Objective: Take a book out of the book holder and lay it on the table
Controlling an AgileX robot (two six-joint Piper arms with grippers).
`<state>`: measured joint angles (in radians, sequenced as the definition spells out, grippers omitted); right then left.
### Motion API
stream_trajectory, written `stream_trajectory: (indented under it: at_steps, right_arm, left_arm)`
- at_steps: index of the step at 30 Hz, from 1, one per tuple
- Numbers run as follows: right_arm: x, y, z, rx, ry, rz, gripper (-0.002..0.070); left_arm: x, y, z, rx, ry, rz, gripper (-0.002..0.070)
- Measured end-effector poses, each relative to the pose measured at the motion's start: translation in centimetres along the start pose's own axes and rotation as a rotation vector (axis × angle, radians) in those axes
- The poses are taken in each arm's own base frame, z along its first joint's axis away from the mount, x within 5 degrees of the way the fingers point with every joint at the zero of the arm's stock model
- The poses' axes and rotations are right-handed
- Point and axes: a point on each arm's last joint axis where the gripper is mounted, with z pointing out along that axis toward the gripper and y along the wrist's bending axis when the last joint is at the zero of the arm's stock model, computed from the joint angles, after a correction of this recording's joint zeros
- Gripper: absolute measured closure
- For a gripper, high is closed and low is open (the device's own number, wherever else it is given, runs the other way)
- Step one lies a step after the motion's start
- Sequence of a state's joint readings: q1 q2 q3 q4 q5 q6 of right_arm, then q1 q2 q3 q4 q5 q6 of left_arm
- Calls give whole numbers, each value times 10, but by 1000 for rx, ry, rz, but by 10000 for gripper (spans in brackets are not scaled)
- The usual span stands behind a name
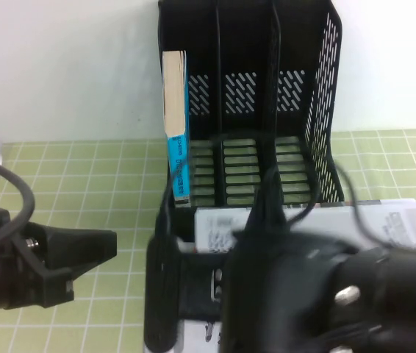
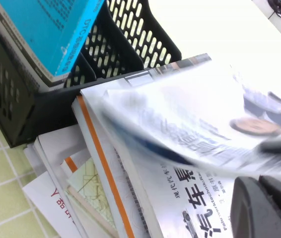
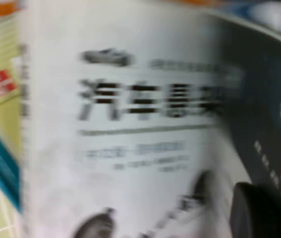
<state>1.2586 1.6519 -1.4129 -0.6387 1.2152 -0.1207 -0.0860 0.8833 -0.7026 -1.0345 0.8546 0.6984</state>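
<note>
High view: right hand (image 1: 267,243) hangs low before the book holder (image 1: 267,110), over the book (image 1: 392,217) lying on the pile on the desk (image 1: 83,184); its grip cannot be told. Left hand (image 1: 94,246) hovers left, narrowly closed.

A thick blue-spined book (image 1: 176,125) stands upright; a white car book (image 2: 180,208) lies flat atop other books (image 2: 56,193).
</note>
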Motion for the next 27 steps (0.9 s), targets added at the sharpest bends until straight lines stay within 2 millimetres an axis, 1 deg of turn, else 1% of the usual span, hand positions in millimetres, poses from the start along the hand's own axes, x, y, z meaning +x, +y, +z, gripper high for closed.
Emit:
stream_trajectory:
  at_steps: [3, 5, 8, 10, 11, 13, 16, 17, 18, 19, 20, 22, 23, 25, 26, 27]
  right_arm:
    - [-4, 19, 27, -34, 60, -10, 652]
    - [-6, 26, 37, -40, 52, 24, 652]
    - [-10, 30, 40, -57, 14, 78, 647]
    - [-12, 32, 39, -89, 2, 92, 621]
    - [-12, 34, 38, -118, -1, 92, 587]
    - [-13, 39, 36, -176, -2, 86, 495]
    - [-14, 41, 28, -253, -18, 80, 313]
    - [-13, 39, 22, -274, -38, 77, 266]
    - [-13, 37, 14, -291, -65, 78, 234]
    - [-12, 34, 6, -302, -91, 80, 217]
    - [-9, 29, -5, -307, -130, 83, 204]
    - [-1, 15, -31, -300, -212, 106, 201]
    - [5, 7, -46, -289, -260, 124, 212]
    - [19, -8, -74, -268, -350, 161, 266]
    - [29, -16, -90, -252, -403, 185, 318]
    - [39, -23, -106, -233, -464, 210, 384]
  left_arm:
    - [0, 0, 0, 3, 3, 2, 678]
    - [0, 0, 0, 4, 5, 2, 678]
    - [1, -1, 0, 9, 11, 2, 678]
    - [1, -1, 0, 11, 13, 3, 678]
    - [1, -1, 0, 12, 13, 5, 678]
    - [1, -1, 0, 12, 13, 7, 678]
    - [1, -1, 0, 12, 13, 12, 678]
    - [1, -1, 0, 12, 13, 16, 678]
    - [1, -1, 0, 12, 13, 21, 678]
    - [1, -1, 0, 12, 13, 22, 678]
    - [2, -1, 0, 9, 16, 28, 678]
    - [3, -2, -3, 0, 14, 48, 678]
    - [3, -4, -5, -2, 9, 60, 678]
    - [5, -10, -12, -5, -13, 88, 678]
    - [6, -14, -17, -6, -30, 109, 678]
    - [7, -18, -22, -9, -53, 132, 678]
